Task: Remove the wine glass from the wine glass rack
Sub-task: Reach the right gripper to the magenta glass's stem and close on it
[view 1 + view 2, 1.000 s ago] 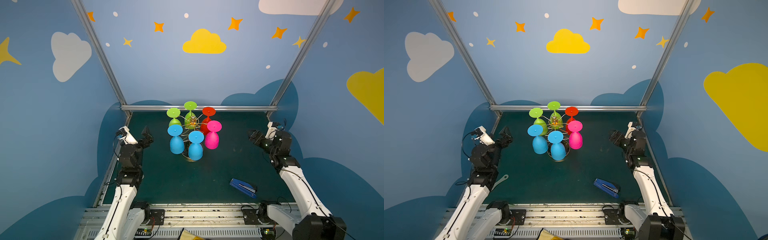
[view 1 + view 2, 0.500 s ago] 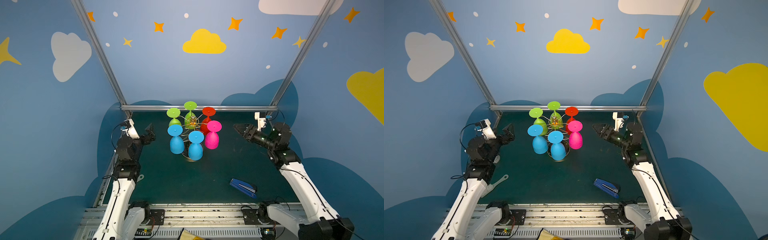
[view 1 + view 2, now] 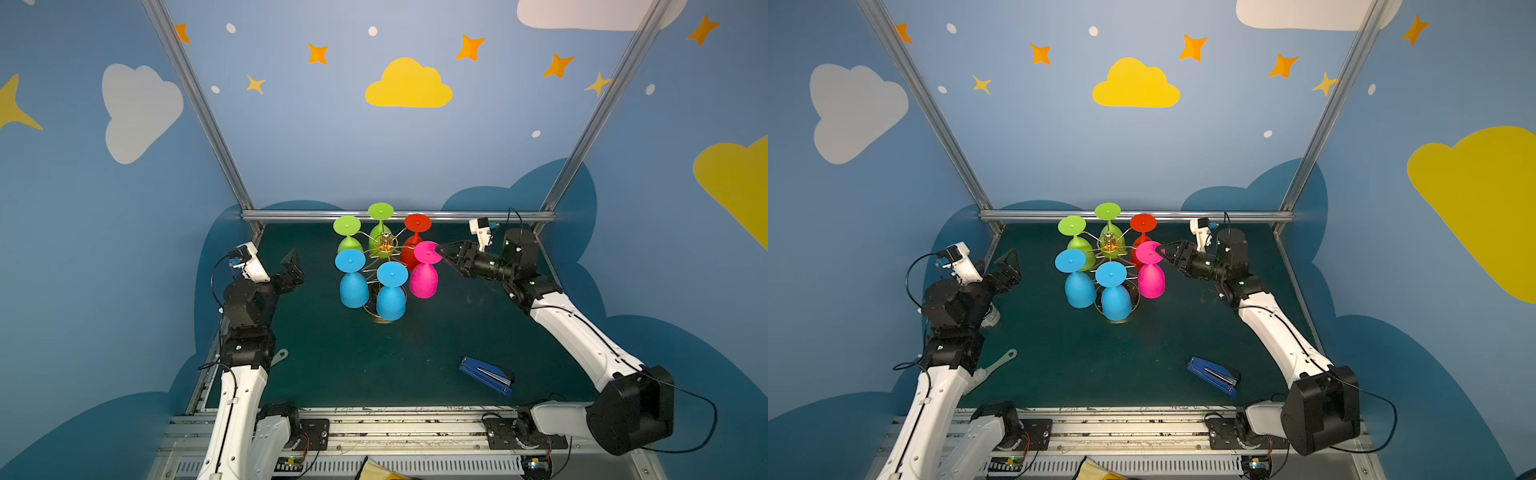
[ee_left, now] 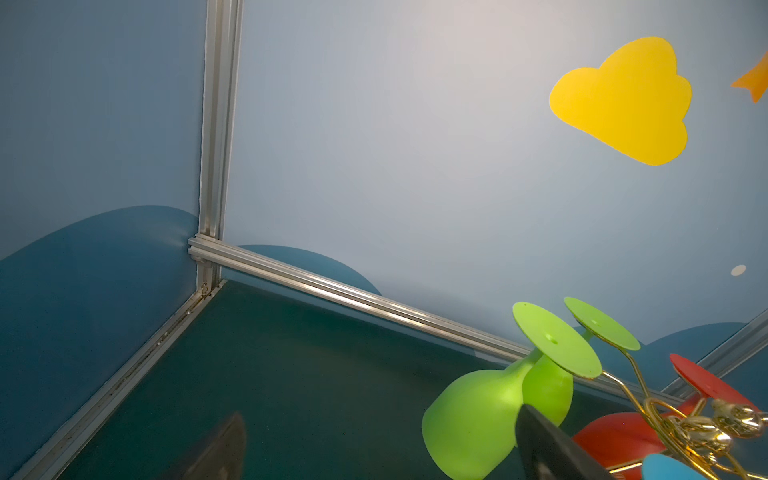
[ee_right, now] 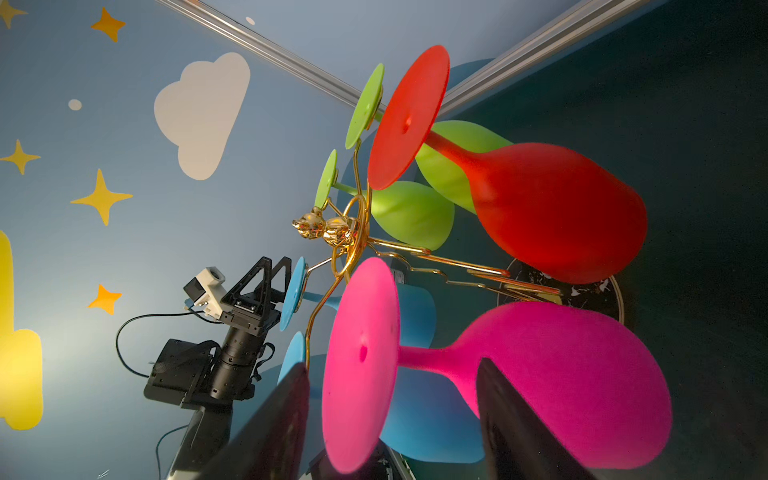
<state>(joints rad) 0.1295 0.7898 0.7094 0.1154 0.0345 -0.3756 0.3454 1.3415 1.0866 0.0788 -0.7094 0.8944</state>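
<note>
1. Gold wire wine glass rack (image 3: 384,249) stands towards the back of the green mat (image 3: 332,365).
2. Pink wine glass (image 3: 423,274) hangs upside down on the rack's right side. A red glass (image 3: 415,237) is just behind it and a blue glass (image 3: 391,291) is beside it.
3. Blue stapler (image 3: 486,376) lies well in front of the rack, to its right.
4. Right gripper (image 3: 438,250) reaches in level from the rack's right. Its jaws are apart, straddling the pink glass's foot and stem.
5. Left gripper (image 3: 293,266) hovers left of the rack and apart from it, jaws spread wide and empty.

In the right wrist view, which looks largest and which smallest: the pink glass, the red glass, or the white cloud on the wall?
1. pink glass, largest, but nearest the camera
2. red glass
3. white cloud, smallest
</note>
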